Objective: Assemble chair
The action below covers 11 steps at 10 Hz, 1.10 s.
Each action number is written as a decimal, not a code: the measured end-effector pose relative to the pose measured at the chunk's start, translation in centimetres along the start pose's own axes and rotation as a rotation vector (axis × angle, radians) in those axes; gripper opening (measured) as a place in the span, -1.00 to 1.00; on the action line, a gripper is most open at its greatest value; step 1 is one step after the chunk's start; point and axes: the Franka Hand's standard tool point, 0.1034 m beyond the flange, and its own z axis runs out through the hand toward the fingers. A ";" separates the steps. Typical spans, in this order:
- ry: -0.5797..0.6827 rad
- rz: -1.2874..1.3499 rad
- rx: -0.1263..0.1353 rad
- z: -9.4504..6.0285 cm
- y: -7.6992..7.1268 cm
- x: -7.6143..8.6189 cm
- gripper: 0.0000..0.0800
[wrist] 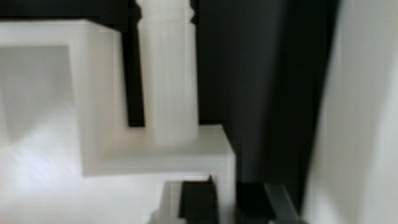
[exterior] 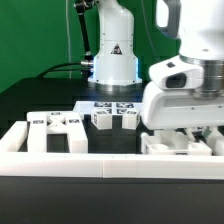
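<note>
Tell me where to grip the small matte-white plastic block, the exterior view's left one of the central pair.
Probably its two flat side faces, from straight above: the block lies low and stands apart from its white twin, so both sides look reachable.

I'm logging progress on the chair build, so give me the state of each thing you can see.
tool: shut, low at the exterior view's right; grip unclear.
large tagged part: lying loose, unattached.
two small parts: loose near the marker board.
parts under the tool: partly hidden, joined or not unclear.
</note>
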 end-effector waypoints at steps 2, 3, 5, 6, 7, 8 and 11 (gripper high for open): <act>0.001 -0.004 -0.001 -0.1 -0.3 0.4 -0.91; 0.001 0.000 -0.005 -0.1 0.2 0.4 -0.91; 0.001 0.013 -0.015 -0.1 1.3 0.4 -0.26; 0.001 0.019 -0.020 -0.1 1.8 0.5 0.09; -0.001 0.022 -0.025 -0.3 2.4 0.4 0.41; 0.001 0.026 -0.027 -0.5 2.6 0.4 0.41; 0.017 0.019 -0.022 -2.8 2.4 0.8 0.61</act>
